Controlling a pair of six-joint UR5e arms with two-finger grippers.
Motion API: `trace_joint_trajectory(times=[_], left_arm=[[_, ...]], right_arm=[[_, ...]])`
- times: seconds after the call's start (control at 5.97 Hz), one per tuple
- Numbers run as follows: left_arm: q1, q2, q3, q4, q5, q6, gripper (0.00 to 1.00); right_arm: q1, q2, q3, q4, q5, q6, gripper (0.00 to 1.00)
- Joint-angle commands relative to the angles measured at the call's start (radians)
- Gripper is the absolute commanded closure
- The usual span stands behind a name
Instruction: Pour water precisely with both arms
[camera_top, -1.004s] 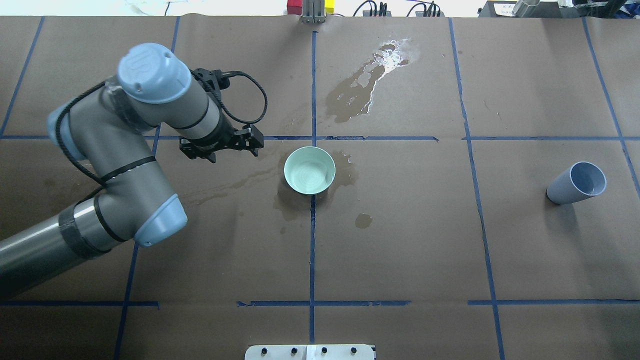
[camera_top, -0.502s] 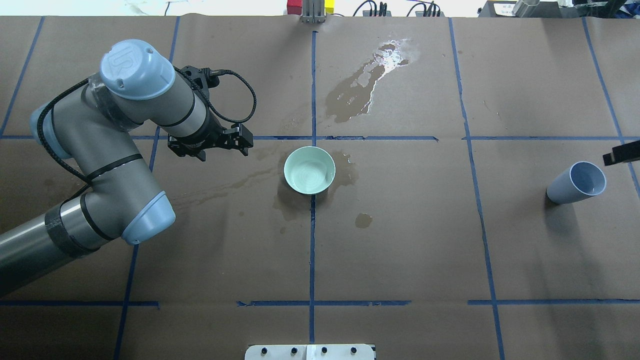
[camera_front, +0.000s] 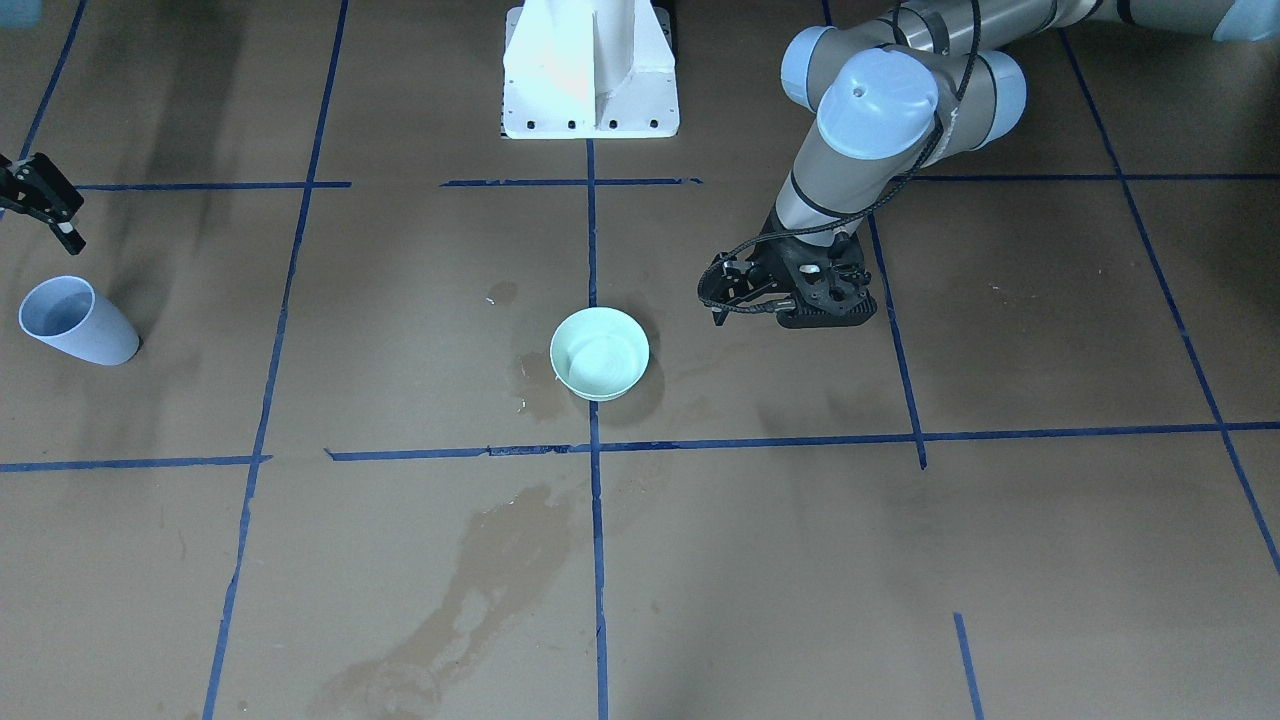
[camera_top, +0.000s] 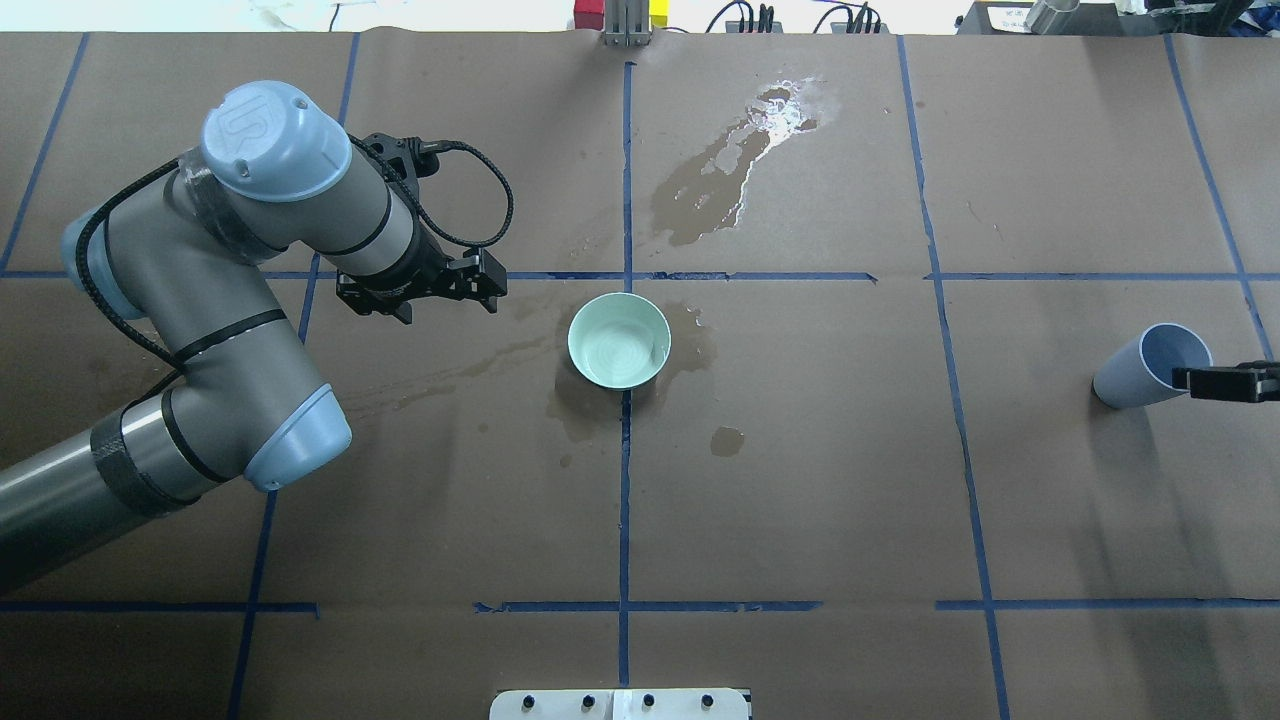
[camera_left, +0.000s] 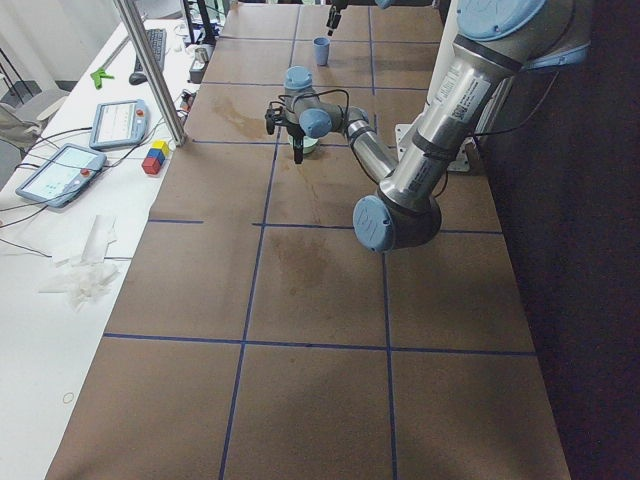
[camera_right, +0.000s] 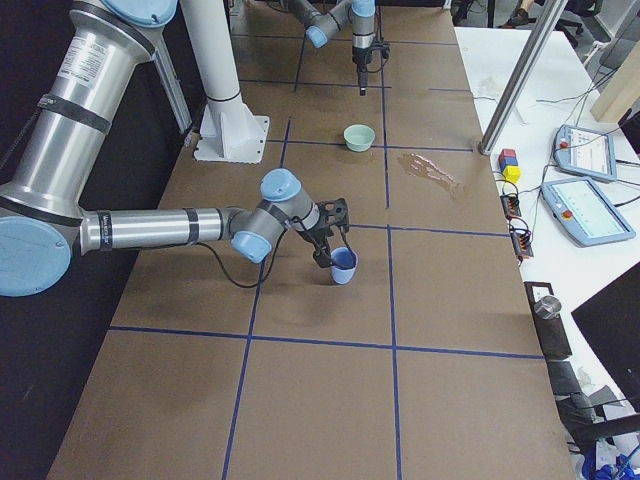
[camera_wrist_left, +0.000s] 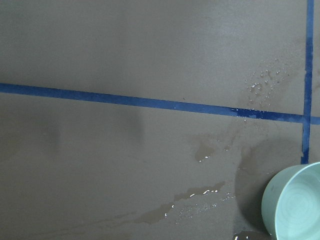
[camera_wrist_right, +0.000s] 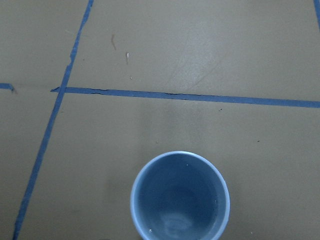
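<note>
Bowl (camera_top: 619, 340) mint-green; cup (camera_top: 1135, 378) pale blue; paper (camera_top: 800, 480) brown, dark blue tape grid (camera_top: 623, 520), darker brown stains (camera_top: 700, 200).

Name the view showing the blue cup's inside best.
Right wrist-mounted: it looks straight down into the blue cup, large, unobstructed. Overhead, front-facing and both side views show it small; the left wrist view misses it.

A brown paper-covered table (camera_top: 800, 480), gridded with blue tape lines (camera_top: 625, 520), carried everything. A mint-green bowl (camera_top: 619, 340) sat on it near the fingers of the left gripper (camera_top: 421, 288), on their side toward the other arm, ringed by a dark wet patch (camera_top: 692, 345). A damp streak (camera_top: 450, 375) ran from below those fingers toward the bowl. A blue cup (camera_top: 1125, 380) stood right at the right gripper (camera_top: 1225, 382); contact could not be judged. A large wet stain (camera_top: 715, 190) lay well apart from both.
</note>
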Motion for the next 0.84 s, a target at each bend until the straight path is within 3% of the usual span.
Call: trace_joint_trajectory(times=[0.0,0.17,0.5,0.67], left_arm=[[0.003,0.0,-0.002,0.0,0.0,-0.001,0.0],[0.003,0.0,-0.002,0.0,0.0,-0.002,0.0],[0.004,-0.003,-0.002,0.0,0.0,-0.004,0.0],[0.006,0.0,0.0,0.0,0.0,-0.004,0.0]], right_arm=[[-0.184,-0.016,-0.08,0.165,-0.256,0.109,0.01],[-0.281,-0.019,-0.092,0.182,-0.39,0.142,0.01],[-0.399,-0.011,-0.244,0.338,-0.6,0.142,0.0],[-0.429,-0.005,-0.254,0.351,-0.656,0.142,0.0]])
